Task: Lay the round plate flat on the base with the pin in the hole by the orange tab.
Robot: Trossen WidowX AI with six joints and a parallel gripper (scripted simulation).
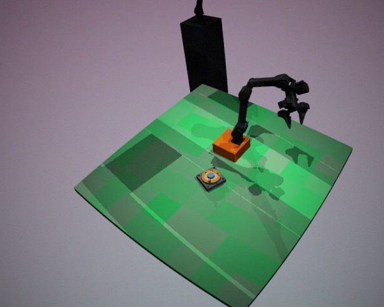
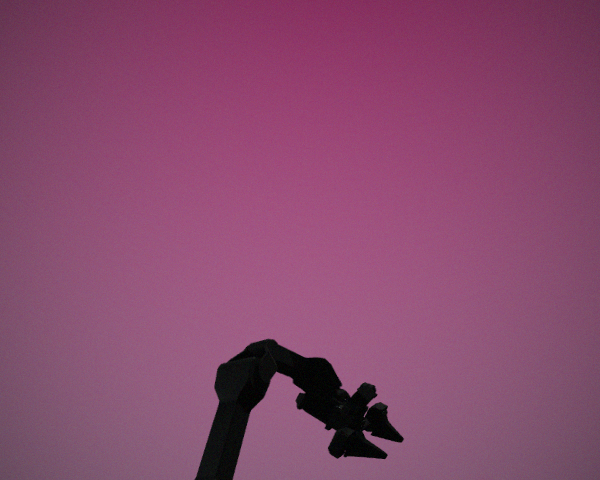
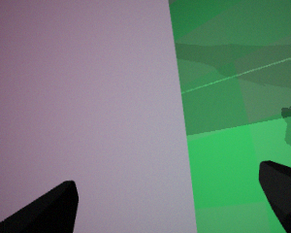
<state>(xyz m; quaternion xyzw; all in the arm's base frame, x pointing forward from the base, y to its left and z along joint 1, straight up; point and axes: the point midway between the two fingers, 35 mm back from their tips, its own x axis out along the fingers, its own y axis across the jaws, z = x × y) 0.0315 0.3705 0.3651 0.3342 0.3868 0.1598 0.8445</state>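
End effector (image 1: 295,123) hangs high above the far right edge of the green patchwork worktop (image 1: 172,228), fingers spread wide w/ nothing between them; wrist view shows only the two dark fingertips over the worktop's edge. The round plate (image 1: 212,176), orange ring w/ grey post (image 1: 212,174) through its centre, sits on the dark square base (image 1: 210,179) near mid-worktop, in front of the arm's orange mount (image 1: 231,147) & well apart from the end effector. Tab, pin & tilt too small to tell.
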